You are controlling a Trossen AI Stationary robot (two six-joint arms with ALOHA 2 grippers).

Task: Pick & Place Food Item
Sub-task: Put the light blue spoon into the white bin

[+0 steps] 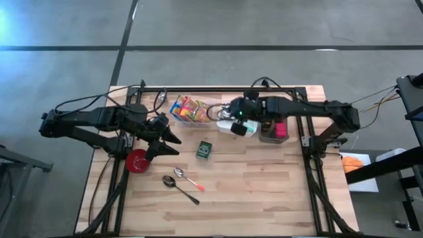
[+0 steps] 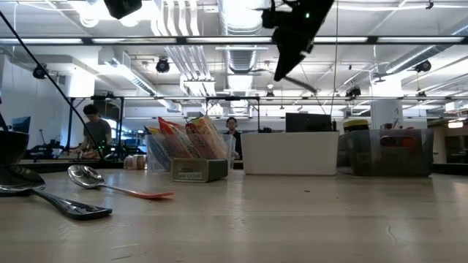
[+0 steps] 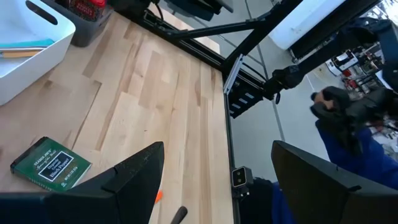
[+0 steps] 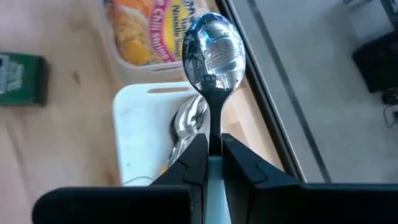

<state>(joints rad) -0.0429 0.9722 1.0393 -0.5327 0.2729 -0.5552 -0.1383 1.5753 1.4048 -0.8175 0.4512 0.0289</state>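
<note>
A green food box [image 1: 205,150] lies flat on the wooden table, also seen in the left wrist view [image 3: 50,165]. Noodle packets [image 1: 188,109] stand in a clear container at the back. My right gripper [image 4: 214,140] hangs above a white bin [image 4: 140,137], shut on a metal spoon [image 4: 214,46]. Another spoon [image 4: 186,124] lies in that bin. My left gripper [image 3: 217,186] stands open left of the green box, above the table, with nothing between its fingers. My right gripper pinches the spoon's handle [image 4: 214,127] between its two fingers, just behind the bowl. The spoon lies along the fingers, and its bowl sticks out past the fingertips. The fingers slant downward. The spoon is lifted clear, over the far rim of the white bin.
A red bowl [image 1: 137,160] sits under the left arm. Two spoons [image 1: 180,182] lie near the front, one with an orange handle [image 1: 193,184]. A dark container with a pink item [image 1: 274,130] stands right of the white bin. A black frame rail [image 1: 218,89] edges the table's back.
</note>
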